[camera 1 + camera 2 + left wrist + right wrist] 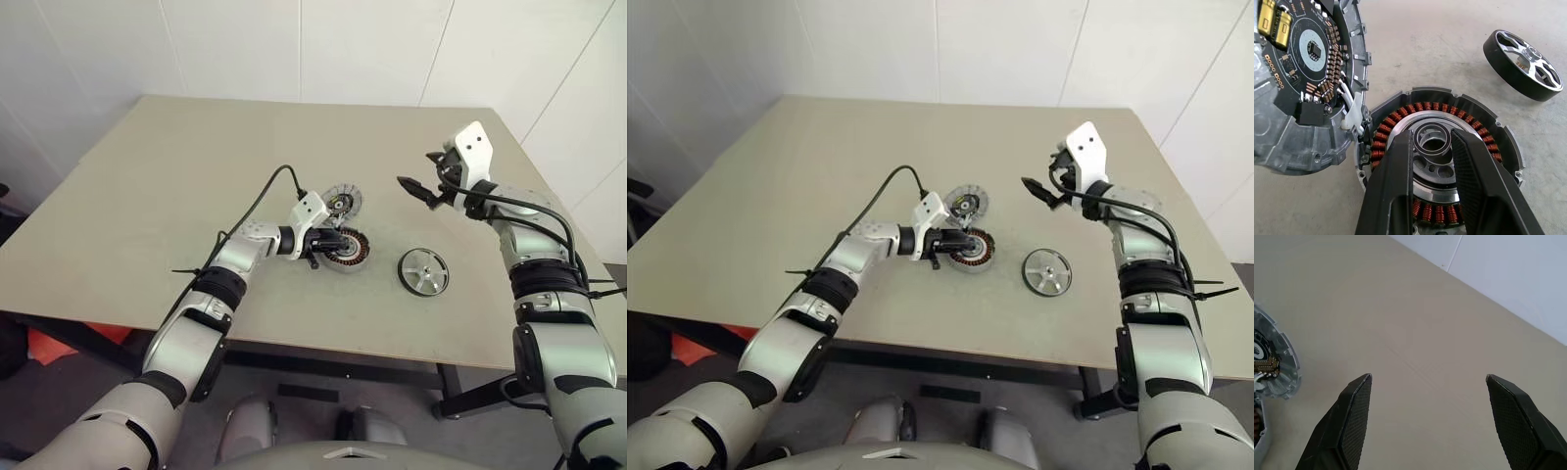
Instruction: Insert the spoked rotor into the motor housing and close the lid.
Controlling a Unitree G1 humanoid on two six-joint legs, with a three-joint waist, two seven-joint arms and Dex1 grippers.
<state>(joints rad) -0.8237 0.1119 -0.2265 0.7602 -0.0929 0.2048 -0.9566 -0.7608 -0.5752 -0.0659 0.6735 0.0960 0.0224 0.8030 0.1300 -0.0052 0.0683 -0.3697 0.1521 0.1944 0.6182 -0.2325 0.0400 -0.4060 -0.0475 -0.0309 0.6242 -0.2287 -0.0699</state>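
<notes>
The motor housing (1440,161) sits flat on the tabletop (147,196) with its open face upward, exposing the ring of copper windings and the central bore that must receive the rotor. The lid (1308,83) stands tilted on edge against the housing's rim, circuit side toward the housing and joined to it by a short white lead, so the opening stays unobstructed. The left gripper (1432,147) is low over the housing centre, its fingers (1396,186) narrowly apart and most likely clamped on the hub ring; this placement probably serves to steady or align the housing. The spoked rotor (423,269) lies flat on the tabletop just to the right of the housing, not yet inserted. The right gripper (423,186) hangs above and beyond the rotor with fingers (1352,421) spread wide, suited to descending onto it.
</notes>
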